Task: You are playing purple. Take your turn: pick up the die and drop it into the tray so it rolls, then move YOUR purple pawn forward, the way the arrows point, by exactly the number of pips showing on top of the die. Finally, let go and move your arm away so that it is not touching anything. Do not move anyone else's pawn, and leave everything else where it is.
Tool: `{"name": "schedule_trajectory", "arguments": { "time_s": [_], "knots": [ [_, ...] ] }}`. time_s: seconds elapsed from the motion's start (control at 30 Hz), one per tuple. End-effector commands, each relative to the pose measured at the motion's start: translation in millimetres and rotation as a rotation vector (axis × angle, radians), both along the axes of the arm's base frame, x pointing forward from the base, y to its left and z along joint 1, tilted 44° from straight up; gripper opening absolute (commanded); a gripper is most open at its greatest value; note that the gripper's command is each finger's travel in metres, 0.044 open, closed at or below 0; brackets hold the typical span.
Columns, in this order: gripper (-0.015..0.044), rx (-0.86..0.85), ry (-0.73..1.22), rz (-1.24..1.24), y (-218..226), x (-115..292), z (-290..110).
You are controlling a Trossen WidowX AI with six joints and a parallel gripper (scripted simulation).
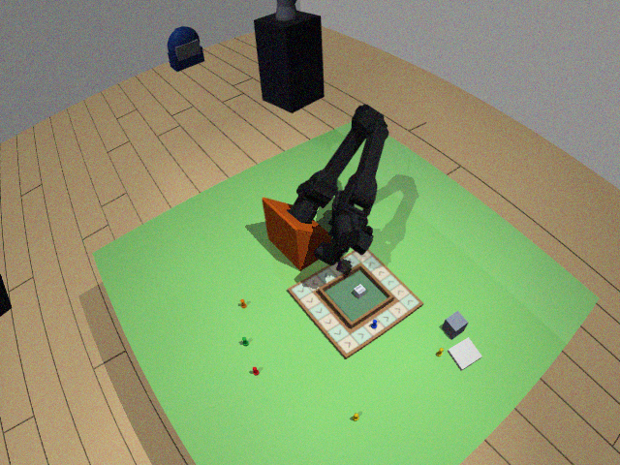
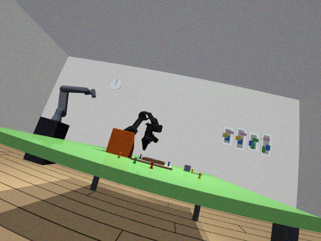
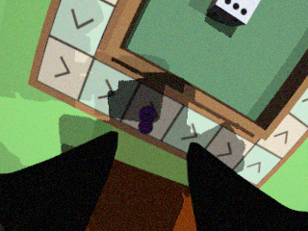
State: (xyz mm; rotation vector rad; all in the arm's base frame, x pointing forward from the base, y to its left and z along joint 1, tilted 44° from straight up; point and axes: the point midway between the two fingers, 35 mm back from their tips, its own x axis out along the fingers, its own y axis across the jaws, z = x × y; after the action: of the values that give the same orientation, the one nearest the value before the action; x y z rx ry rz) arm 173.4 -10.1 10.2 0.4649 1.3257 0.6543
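The white die (image 1: 358,290) lies in the green tray (image 1: 345,308) (image 3: 192,45) in the middle of the square board (image 1: 346,346) (image 2: 165,167), with six pips on top. My purple pawn (image 1: 340,266) (image 2: 140,156) (image 3: 146,118) stands on a track square at the board's far side, next to the tray's brown rim. My gripper (image 1: 341,259) (image 2: 144,148) (image 3: 153,144) hangs a little above the pawn with its fingers partly apart and nothing between them. A blue pawn (image 1: 373,324) (image 2: 168,163) stands on the near side of the track.
An orange block (image 1: 290,234) (image 2: 120,142) (image 3: 148,218) stands just behind the board by the arm's base. A grey cube (image 1: 454,324), a white card (image 1: 464,353) and a yellow pawn (image 1: 439,352) lie to the right. Orange (image 1: 242,303), green (image 1: 244,341), red (image 1: 255,370) and yellow (image 1: 356,416) pawns stand on the mat.
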Motion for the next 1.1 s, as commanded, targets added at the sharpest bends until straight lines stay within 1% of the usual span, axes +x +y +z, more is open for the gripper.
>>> {"name": "schedule_trajectory", "arguments": {
  "time_s": [0.0,0.27,0.4,1.07],
  "knots": [
    [0.02,-0.012,-0.132,0.122,7,-11,-1],
    [0.02,-0.012,-0.132,0.122,8,-11,-1],
    [0.02,-0.012,-0.132,0.122,17,-9,-11],
    [0.02,-0.013,-0.132,0.121,36,-5,-33]
  ]
}}
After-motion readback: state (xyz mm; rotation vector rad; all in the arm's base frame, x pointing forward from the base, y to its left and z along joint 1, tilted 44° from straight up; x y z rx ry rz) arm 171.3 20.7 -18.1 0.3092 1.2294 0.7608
